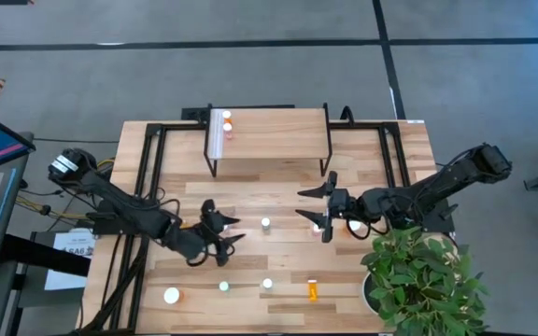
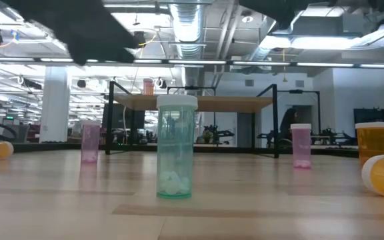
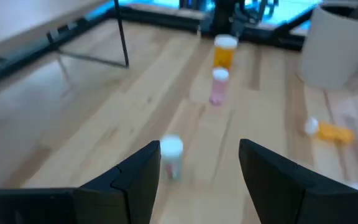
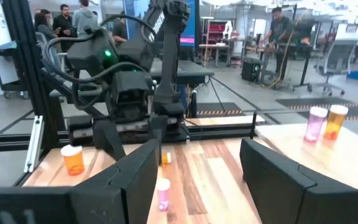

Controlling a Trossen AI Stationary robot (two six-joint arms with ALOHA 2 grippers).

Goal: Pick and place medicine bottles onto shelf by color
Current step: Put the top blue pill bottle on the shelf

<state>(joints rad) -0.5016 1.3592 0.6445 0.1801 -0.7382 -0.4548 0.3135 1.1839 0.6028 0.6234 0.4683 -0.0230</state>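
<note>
Left end effector (image 1: 224, 231): jaws parted, empty; pale bottle (image 1: 265, 223) just ahead on tabletop (image 1: 278, 191). Right end effector (image 1: 312, 203): parted, empty; shelf (image 1: 278, 131) beyond it carries two bottles (image 1: 226, 123).

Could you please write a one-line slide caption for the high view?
Both open grippers, left gripper and right gripper, hover mid-table among scattered medicine bottles; two bottles stand on the shelf.
</note>
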